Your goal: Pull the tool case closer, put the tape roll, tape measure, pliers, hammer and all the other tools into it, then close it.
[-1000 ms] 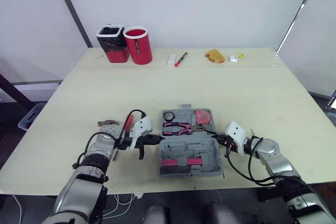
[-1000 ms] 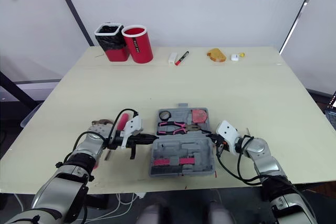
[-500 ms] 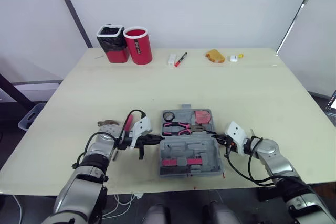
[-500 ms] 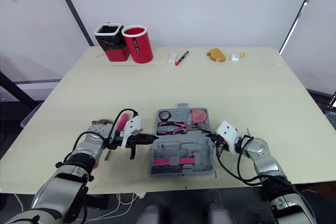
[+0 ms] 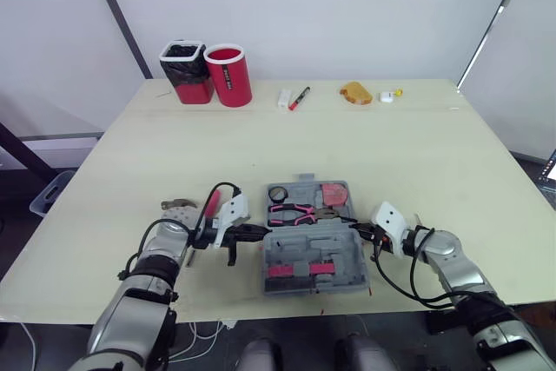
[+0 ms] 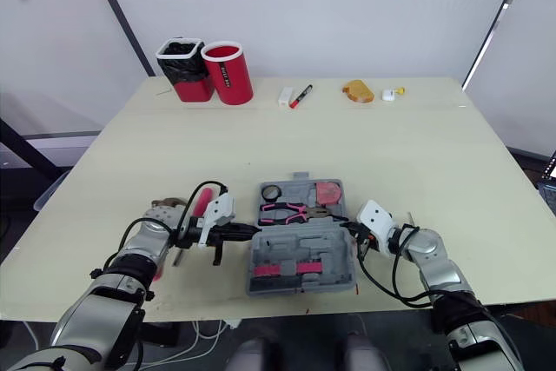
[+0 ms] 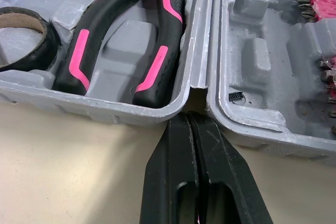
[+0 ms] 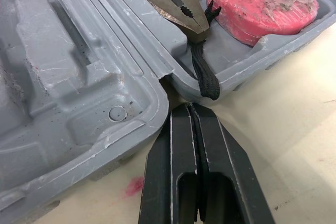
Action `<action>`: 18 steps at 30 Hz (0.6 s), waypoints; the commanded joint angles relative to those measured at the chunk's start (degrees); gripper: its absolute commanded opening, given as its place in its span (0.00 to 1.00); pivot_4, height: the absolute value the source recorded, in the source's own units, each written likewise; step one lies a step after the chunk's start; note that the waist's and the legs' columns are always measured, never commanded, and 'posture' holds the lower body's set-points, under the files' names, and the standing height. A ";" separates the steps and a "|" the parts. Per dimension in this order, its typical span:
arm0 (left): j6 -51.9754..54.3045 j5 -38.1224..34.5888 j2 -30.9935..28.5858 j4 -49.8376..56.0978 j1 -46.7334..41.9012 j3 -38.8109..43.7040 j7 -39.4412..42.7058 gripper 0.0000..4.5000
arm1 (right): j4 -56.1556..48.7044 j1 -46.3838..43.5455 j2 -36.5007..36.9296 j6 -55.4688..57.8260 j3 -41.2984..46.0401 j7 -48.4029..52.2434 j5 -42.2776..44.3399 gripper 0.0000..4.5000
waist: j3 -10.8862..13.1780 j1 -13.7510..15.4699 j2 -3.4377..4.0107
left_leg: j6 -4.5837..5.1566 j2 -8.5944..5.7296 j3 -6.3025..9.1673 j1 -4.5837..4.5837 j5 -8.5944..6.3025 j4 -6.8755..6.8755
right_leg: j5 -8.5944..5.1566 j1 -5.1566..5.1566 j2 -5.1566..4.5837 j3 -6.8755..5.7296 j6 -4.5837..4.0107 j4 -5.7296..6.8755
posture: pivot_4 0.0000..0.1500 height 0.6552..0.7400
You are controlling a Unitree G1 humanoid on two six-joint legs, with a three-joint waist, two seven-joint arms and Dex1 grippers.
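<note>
tool case [image 5: 314, 249] open between the pincers | left pincer [image 5: 260, 233], right pincer [image 5: 357, 230] pinched together, holding nothing, tips at its sides | hammer [image 5: 178, 205] behind left pincer, not packed | pliers [image 5: 295, 210], tape measure [image 5: 334, 192], tape roll [image 5: 278, 193] inside | closing left

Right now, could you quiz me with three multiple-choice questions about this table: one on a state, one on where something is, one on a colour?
1. The tool case is: A) open B) closed C) upside down
2. The hammer lies: A) inside the case B) on the table, left of the case C) on the floor
3. The tape measure is: A) blue B) yellow C) red
Answers: A, both halves lie flat, trays showing; B, it rests on bare tabletop outside the case; C, its red body sits in the case.
</note>
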State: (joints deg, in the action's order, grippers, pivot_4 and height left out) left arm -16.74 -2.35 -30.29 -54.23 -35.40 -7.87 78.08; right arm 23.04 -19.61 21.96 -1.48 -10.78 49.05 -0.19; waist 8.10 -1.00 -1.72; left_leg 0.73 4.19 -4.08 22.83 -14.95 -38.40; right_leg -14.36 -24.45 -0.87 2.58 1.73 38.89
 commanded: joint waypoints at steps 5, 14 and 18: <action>-1.08 -0.10 -0.05 0.57 -0.13 0.65 -0.38 0.01 | -2.71 0.04 -0.83 -0.77 -0.92 0.82 0.83 0.00 | 0.00 -0.01 0.00 | 0.00 0.00 0.00 0.00 0.00 0.00 | 0.00 0.00 0.00 0.00 0.00 0.00 | 1.00 1.00; -1.61 0.19 -0.36 -0.50 -0.40 0.82 -0.96 0.01 | -3.73 1.32 0.31 -0.65 -0.07 -0.16 0.57 0.00 | 0.00 0.03 0.00 | 0.00 0.00 0.01 0.00 0.00 0.00 | 0.00 0.00 0.00 -0.01 0.00 0.01 | 1.00 1.00; -1.74 0.21 -0.51 -0.66 -0.28 0.89 -0.92 0.01 | -4.49 2.13 0.77 -1.10 0.73 -0.92 0.84 0.00 | 0.00 0.07 0.00 | 0.00 0.00 0.01 0.00 0.00 0.00 | 0.00 0.00 0.00 -0.01 0.00 0.00 | 1.00 1.00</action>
State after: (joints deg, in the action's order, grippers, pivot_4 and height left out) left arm -17.71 -2.11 -30.31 -54.68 -35.39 -7.56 77.29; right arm 20.91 -17.73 22.34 -1.56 -10.62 48.21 -0.12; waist 8.10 -0.92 -1.72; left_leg 0.73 4.19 -4.07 22.84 -14.95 -38.40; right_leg -14.36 -24.45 -0.88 2.58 1.73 38.89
